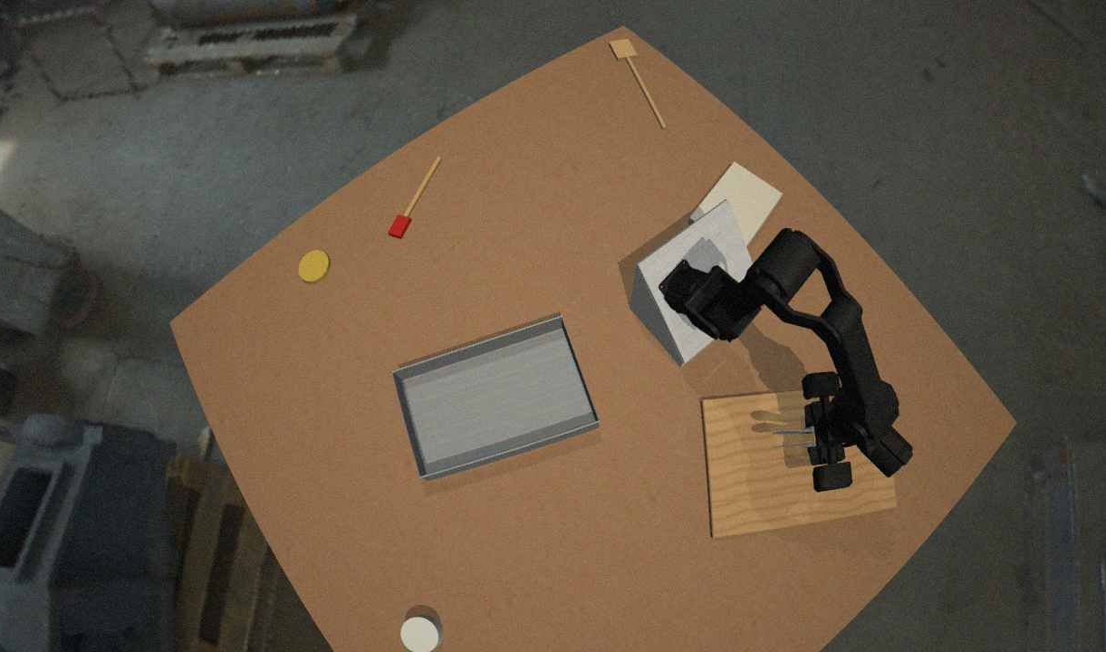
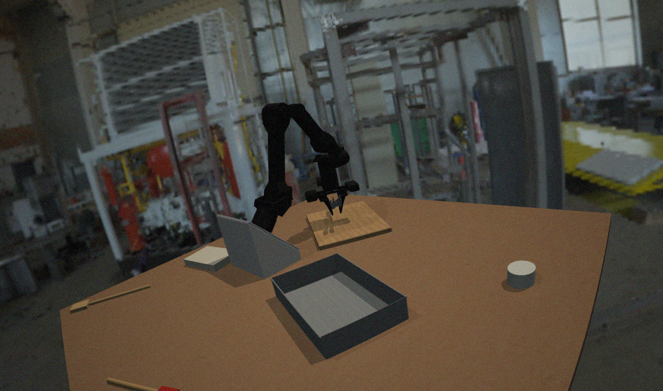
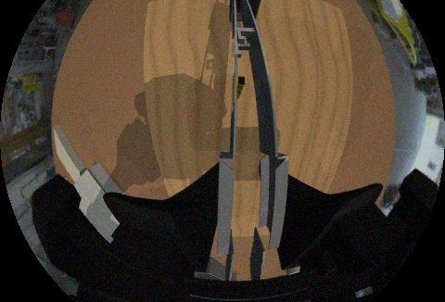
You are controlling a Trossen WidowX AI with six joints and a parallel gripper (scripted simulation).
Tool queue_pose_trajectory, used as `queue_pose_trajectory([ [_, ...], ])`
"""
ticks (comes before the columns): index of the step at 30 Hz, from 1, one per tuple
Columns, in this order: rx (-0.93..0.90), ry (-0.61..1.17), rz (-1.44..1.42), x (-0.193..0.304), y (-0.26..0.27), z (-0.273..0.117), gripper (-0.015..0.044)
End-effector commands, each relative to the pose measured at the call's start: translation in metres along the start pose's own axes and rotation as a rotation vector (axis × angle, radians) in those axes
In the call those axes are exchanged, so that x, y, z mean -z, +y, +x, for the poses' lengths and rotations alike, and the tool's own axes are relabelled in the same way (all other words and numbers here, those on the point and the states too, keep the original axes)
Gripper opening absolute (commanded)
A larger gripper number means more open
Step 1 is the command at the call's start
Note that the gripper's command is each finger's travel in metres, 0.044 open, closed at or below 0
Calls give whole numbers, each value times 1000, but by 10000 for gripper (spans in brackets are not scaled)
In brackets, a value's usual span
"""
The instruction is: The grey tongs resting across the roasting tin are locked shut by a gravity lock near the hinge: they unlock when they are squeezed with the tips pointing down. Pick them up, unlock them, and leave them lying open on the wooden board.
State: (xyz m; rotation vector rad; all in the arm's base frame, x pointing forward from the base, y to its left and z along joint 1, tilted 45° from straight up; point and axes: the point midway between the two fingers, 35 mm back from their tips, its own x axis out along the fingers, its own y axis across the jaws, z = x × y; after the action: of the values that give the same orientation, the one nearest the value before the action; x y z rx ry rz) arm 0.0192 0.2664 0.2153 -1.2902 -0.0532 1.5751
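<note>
Jaws: partly open, tongs' arms between them, contact unclear | gripper [image 1: 815, 438] [image 2: 336, 213] [image 3: 243, 165] | tongs [image 1: 793, 433] [image 2: 334, 202] [image 3: 266, 103]: spread, apparently above board [image 1: 743, 503] [image 2: 367, 223] [image 3: 315, 61]; long axis crosswise to jaw travel, hinge out beyond fingertips | release likely needs lowering, widening straight | board edges clear either side; tin [image 1: 499, 452] [image 2: 367, 330] well apart

Hand [image 1: 798, 438] [image 2: 336, 213] [image 3: 243, 165] partly open, pointing downward.
</note>
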Motion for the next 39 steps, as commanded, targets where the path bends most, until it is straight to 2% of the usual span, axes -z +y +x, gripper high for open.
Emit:
queue_pose_trajectory([
  [1,1,-2,0,0,0,0,244],
  [8,1,-2,0,0,0,0,427],
  [9,1,-2,0,0,0,0,440],
  [16,-12,3,7,-23,-5,-13,440],
  [31,-16,-8,9,-143,-3,-108,440],
  [39,-16,-13,8,-146,-2,-125,440],
])
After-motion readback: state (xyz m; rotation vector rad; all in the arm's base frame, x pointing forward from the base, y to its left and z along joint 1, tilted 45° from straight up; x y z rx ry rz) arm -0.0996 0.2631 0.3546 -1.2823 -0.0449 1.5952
